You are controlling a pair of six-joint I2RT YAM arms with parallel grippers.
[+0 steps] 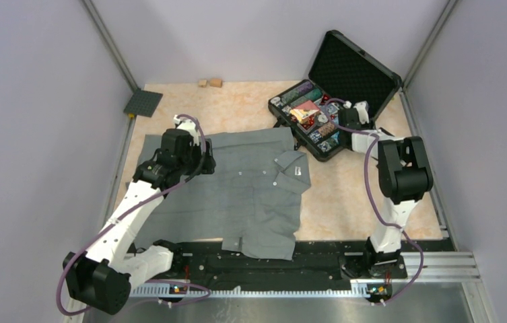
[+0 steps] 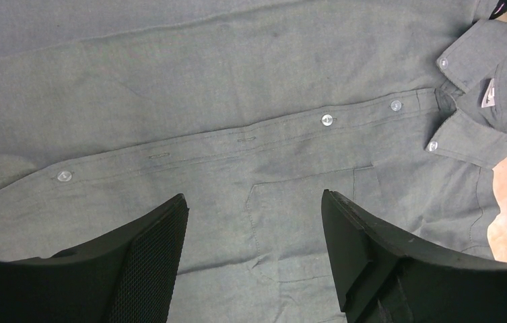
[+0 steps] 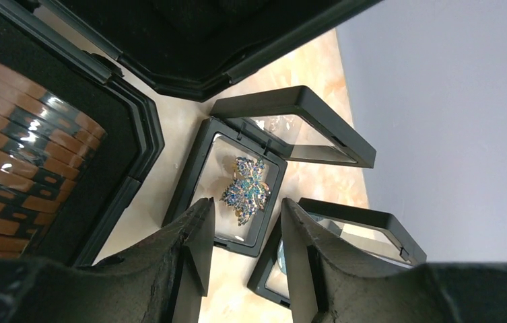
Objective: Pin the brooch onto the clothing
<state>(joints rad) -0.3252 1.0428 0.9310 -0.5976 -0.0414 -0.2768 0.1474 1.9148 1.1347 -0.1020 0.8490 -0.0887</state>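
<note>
The grey short-sleeved shirt lies flat on the table with its collar to the right. In the left wrist view the shirt shows its button placket, chest pocket and white neck label. My left gripper hovers open and empty above the shirt. The brooch, a blue and teal jewelled leaf, lies in an open black frame box on the table. My right gripper is closing just above it, beside the case, and holds nothing.
An open black case with colourful items stands at the back right; its stacked brown chips show in the right wrist view. A second open frame box lies beside the first. A dark baseplate and small tan blocks lie at the back left.
</note>
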